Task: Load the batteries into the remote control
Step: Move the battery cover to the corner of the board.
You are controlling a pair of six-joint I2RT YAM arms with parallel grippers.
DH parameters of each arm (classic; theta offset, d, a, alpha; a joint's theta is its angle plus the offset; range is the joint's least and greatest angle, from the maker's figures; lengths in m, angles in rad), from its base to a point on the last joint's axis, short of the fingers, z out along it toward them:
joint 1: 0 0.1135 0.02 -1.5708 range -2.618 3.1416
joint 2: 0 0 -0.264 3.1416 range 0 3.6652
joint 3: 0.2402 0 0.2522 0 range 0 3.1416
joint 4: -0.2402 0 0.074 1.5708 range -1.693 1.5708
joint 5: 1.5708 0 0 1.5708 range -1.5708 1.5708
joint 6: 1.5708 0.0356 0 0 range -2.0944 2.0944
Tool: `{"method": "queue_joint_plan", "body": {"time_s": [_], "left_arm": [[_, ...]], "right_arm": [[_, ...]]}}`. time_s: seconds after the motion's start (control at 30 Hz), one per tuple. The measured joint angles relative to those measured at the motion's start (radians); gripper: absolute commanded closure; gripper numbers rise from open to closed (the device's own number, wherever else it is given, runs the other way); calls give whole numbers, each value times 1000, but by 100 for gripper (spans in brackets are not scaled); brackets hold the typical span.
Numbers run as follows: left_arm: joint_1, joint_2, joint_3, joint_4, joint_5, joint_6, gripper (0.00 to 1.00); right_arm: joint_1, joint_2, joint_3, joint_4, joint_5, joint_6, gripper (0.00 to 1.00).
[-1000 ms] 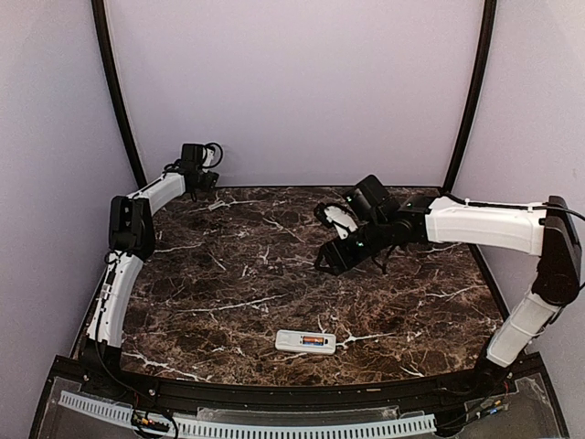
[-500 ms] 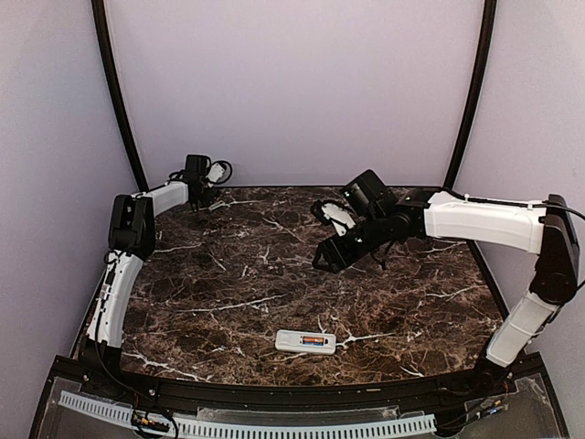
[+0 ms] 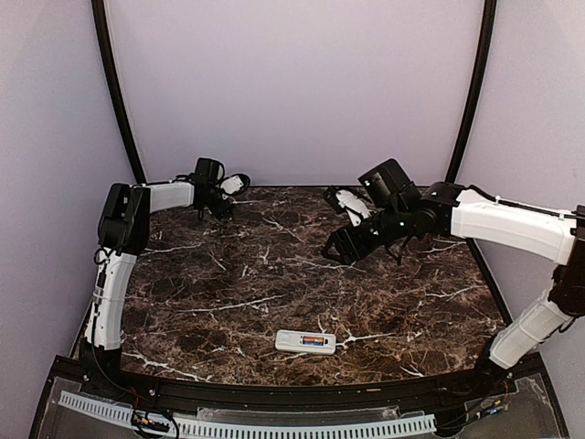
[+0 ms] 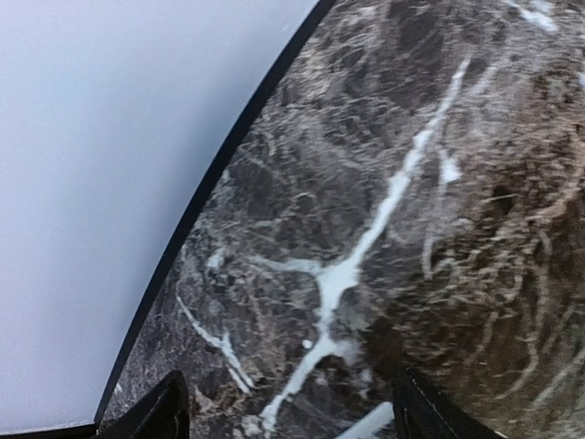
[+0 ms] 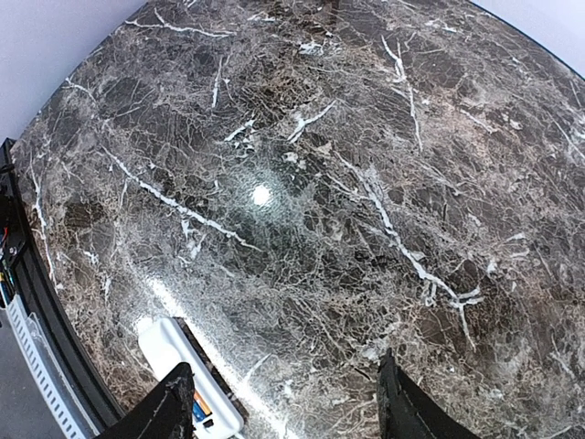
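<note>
One small white rectangular remote control (image 3: 294, 342) at 6 o'clock on dark veined marble counter (image 3: 228, 283), one orange-red battery (image 3: 316, 341) showing in its recess. Left hand (image 4: 292, 422) at 11 o'clock, right hand (image 5: 288, 407) at 1 o'clock: both agape, empty.

The white remote control (image 3: 291, 341) lies flat near the table's (image 3: 274, 274) front edge, batteries (image 3: 316, 341) showing in its recess.

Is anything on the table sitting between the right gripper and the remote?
Nothing visible does. Only the marble table surface shows between the right gripper and the remote control, which lies near the front edge.
</note>
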Motion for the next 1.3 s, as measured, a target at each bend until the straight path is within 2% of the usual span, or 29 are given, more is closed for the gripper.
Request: {"method": "queue_joint_plan", "body": {"time_s": [0.3, 0.43, 0.57, 0.7, 0.87, 1.03, 1.3], "left_arm": [[-52, -134, -137, -183, 120, -55, 25], [-39, -135, -106, -264, 239, -192, 20], [21, -126, 15, -272, 321, -463, 22], [105, -125, 80, -206, 345, -763, 30], [163, -16, 226, -247, 294, -992, 42], [139, 105, 299, -335, 260, -1070, 59], [109, 109, 295, -406, 205, -1073, 69]], "right_arm": [[0, -65, -27, -3, 15, 1, 35], [0, -79, -32, -2, 14, 4, 36], [0, -79, -32, -9, 10, 11, 35], [0, -80, -32, -10, 9, 24, 36], [0, -80, -32, -16, 7, 35, 38], [0, -80, -29, -36, 8, 40, 38], [6, -81, -27, -45, 11, 50, 38]]}}
